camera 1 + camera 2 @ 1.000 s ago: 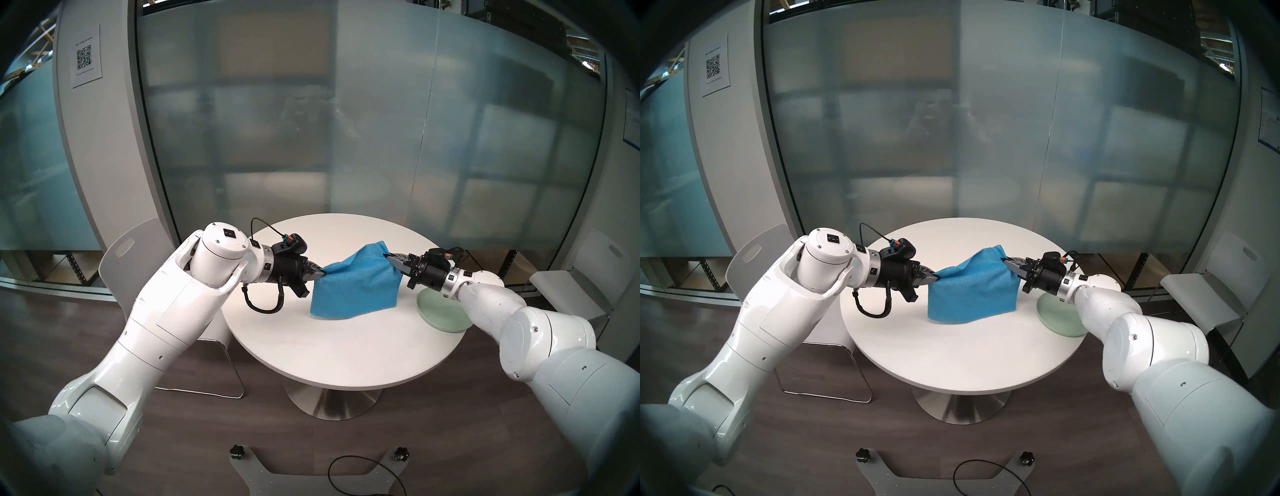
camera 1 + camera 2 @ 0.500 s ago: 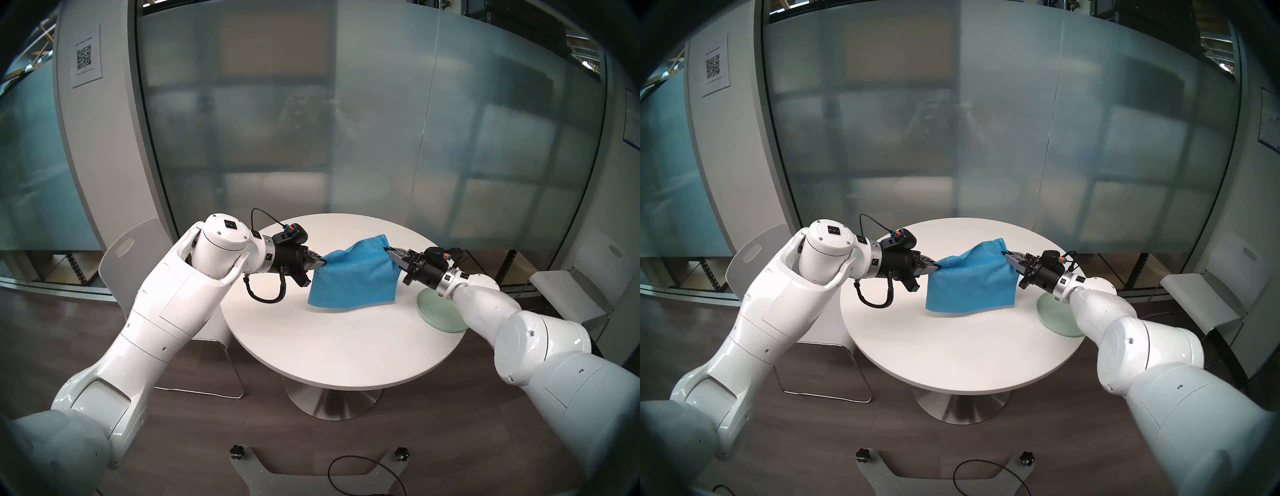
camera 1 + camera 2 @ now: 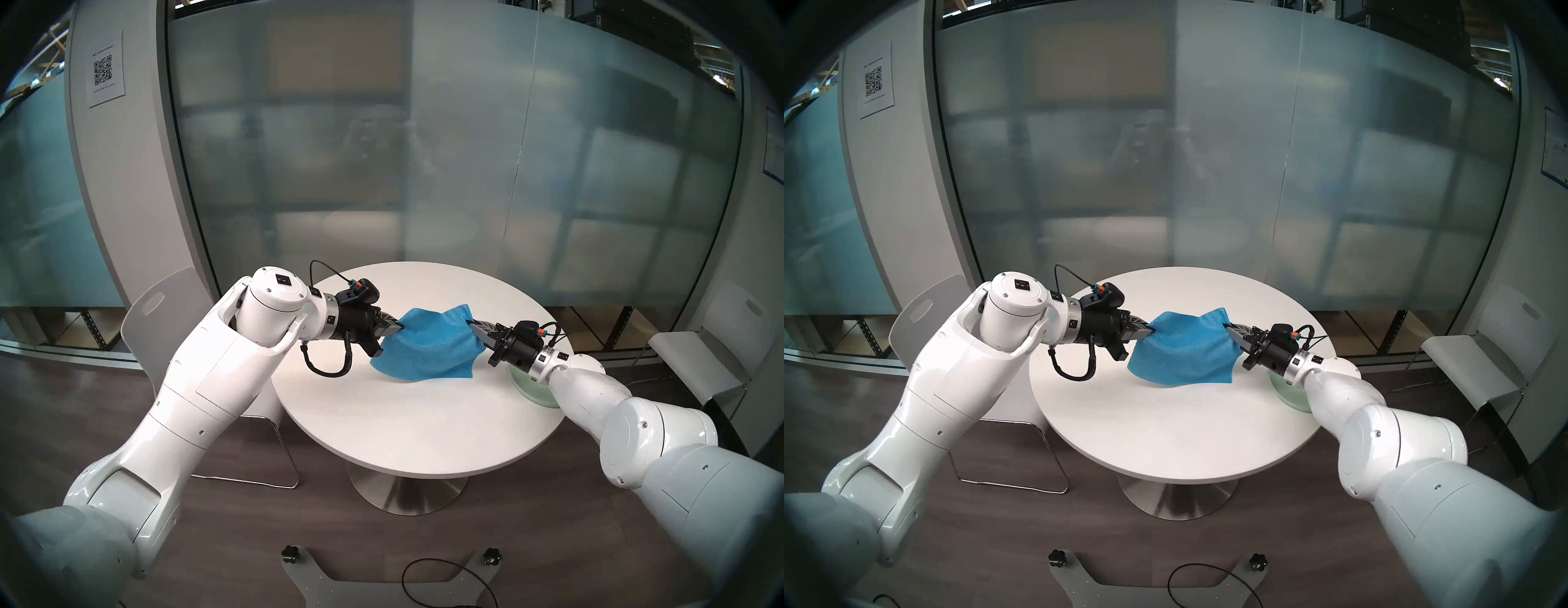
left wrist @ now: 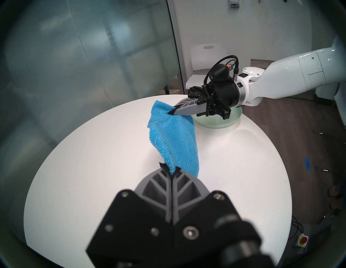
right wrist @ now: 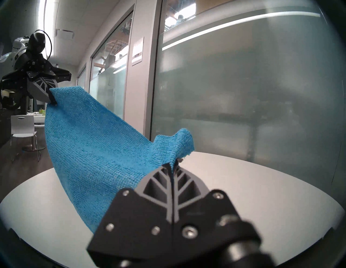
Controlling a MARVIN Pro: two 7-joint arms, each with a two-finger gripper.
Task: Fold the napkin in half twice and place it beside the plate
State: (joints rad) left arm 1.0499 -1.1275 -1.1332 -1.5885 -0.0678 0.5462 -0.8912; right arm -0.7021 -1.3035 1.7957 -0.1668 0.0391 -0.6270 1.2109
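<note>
Gripping napkin (image 3: 424, 348): left tool (image 3: 401, 332), right tool (image 3: 469, 323) | QR sheet (image 3: 106, 70) text unreadable

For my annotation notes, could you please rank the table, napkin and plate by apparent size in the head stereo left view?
1. table
2. napkin
3. plate, mostly hidden under the right arm, so its rank is unsure.

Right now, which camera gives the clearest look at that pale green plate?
The left wrist view shows the plate best: its rim and inner surface show on the white table, though the right gripper covers part of it. Both head views give only a sliver beside the right arm. The right wrist view misses it entirely.
</note>
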